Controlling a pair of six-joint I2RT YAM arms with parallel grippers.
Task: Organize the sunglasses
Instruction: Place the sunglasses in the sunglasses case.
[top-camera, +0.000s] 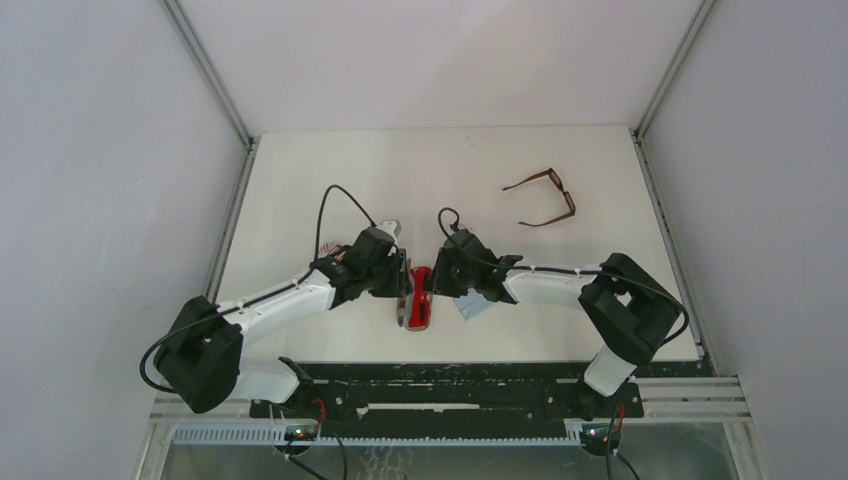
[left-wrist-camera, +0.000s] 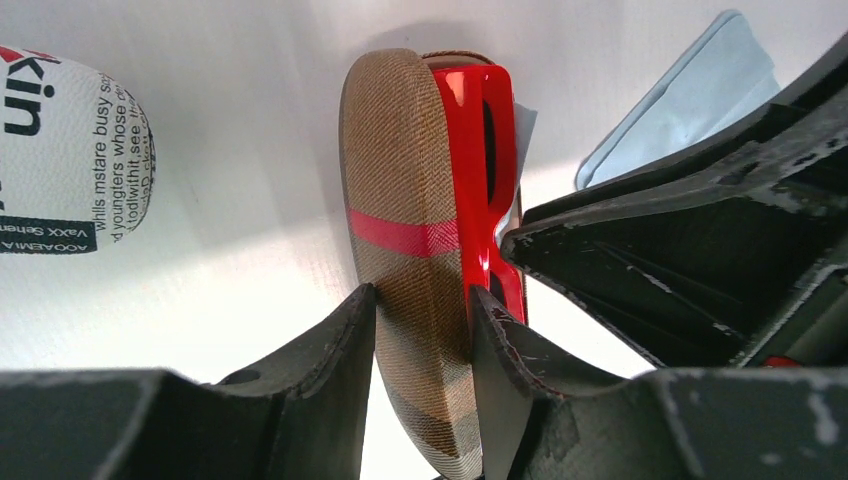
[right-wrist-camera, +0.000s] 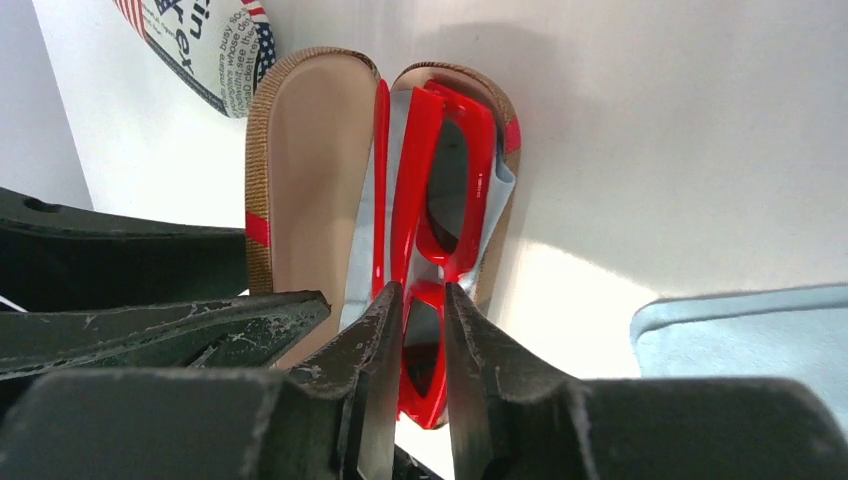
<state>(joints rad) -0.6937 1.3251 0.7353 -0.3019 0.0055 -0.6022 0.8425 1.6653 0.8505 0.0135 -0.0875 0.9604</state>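
Observation:
The red sunglasses (right-wrist-camera: 440, 190) lie folded in the open brown woven case (right-wrist-camera: 300, 170), on a light blue cloth lining (right-wrist-camera: 365, 250). My right gripper (right-wrist-camera: 422, 312) is shut on the red frame at its near lens. My left gripper (left-wrist-camera: 422, 330) is shut on the case's upright lid (left-wrist-camera: 400, 190), with the red sunglasses (left-wrist-camera: 480, 150) just to its right. In the top view both grippers, left (top-camera: 400, 282) and right (top-camera: 437, 280), meet over the red sunglasses (top-camera: 420, 298) at the table's near middle. The dark brown sunglasses (top-camera: 545, 198) lie open at the far right, untouched.
A flag-print oval case (left-wrist-camera: 60, 150) lies left of the brown case; it also shows in the right wrist view (right-wrist-camera: 210, 35). A loose light blue cloth (top-camera: 472, 306) lies on the table under the right wrist, and shows in the right wrist view (right-wrist-camera: 740, 340).

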